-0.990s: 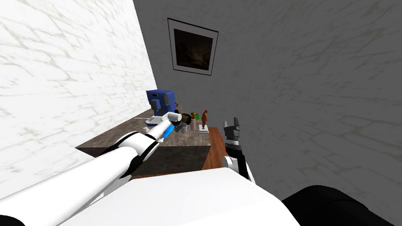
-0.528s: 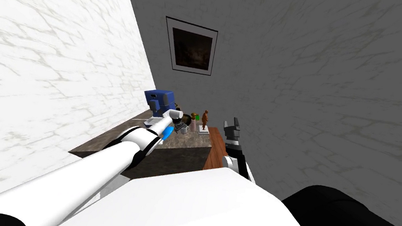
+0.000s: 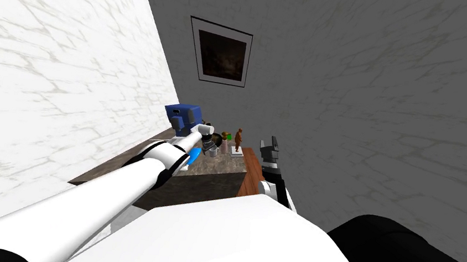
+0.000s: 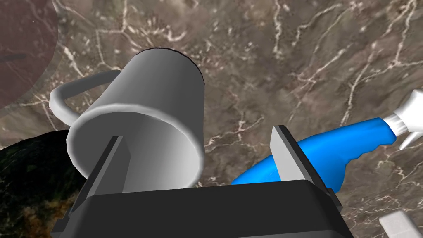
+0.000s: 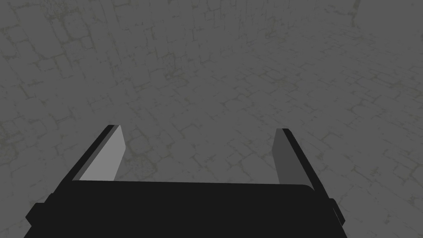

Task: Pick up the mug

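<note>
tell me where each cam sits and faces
Head view: on the head, forward across the counter to the far wall; left arm outstretched, right gripper raised.
Left wrist view: on that hand, along the open left gripper at the mug.
Right wrist view: on that hand, fingers open.
Shared: head and left wrist see the counter.

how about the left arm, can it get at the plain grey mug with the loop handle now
Probably yes: the left gripper is open right over the grey mug, one finger at its mouth, the other outside its wall. The blue spray bottle lying by that outer finger might get nudged.
</note>
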`<state>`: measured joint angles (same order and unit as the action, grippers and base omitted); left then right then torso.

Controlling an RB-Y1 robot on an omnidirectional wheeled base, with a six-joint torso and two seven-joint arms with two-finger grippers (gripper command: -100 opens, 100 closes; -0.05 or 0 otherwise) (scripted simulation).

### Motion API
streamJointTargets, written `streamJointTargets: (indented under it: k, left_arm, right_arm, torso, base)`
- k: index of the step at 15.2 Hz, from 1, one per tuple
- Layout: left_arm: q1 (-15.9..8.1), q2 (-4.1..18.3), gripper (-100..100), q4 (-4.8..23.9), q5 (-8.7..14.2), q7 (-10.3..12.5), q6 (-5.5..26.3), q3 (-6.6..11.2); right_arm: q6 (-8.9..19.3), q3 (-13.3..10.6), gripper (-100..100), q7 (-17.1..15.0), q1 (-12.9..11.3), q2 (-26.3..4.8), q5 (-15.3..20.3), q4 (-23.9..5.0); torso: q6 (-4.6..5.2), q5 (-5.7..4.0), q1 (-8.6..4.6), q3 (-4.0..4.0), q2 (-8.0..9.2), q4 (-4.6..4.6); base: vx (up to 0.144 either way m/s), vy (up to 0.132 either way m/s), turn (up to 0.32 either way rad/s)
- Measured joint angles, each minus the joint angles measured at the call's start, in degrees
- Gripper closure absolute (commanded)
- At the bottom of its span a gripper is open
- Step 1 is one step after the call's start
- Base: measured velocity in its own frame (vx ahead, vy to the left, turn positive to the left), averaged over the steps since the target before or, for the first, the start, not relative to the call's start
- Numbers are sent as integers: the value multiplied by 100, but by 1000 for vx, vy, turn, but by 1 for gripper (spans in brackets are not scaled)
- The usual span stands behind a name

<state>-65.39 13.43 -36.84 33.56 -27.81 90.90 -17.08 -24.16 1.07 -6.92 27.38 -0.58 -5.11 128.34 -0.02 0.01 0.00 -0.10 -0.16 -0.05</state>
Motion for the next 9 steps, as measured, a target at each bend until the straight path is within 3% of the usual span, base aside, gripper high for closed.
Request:
streamJointTargets:
  k: [3, 4, 9]
  left_arm:
    - [163, -66, -100, 50, -88, 7, -202, -4]
    - [168, -75, 100, 69, -95, 6, -237, -5]
    - [163, -78, 100, 63, -84, 7, -244, 6]
  right_arm:
    - [0, 0, 0, 0, -1, 0, 0, 0]
    - [0, 0, 0, 0, 0, 0, 0, 0]
    - [0, 0, 0, 0, 0, 0, 0, 0]
  torso:
    - [1, 1, 3, 6, 11, 1]
    - [0, 1, 2, 7, 12, 3]
    - [-1, -8, -8, 6, 13, 0]
  base:
    - [1, 13, -41]
    - [0, 0, 0]
    - [-1, -1, 13]
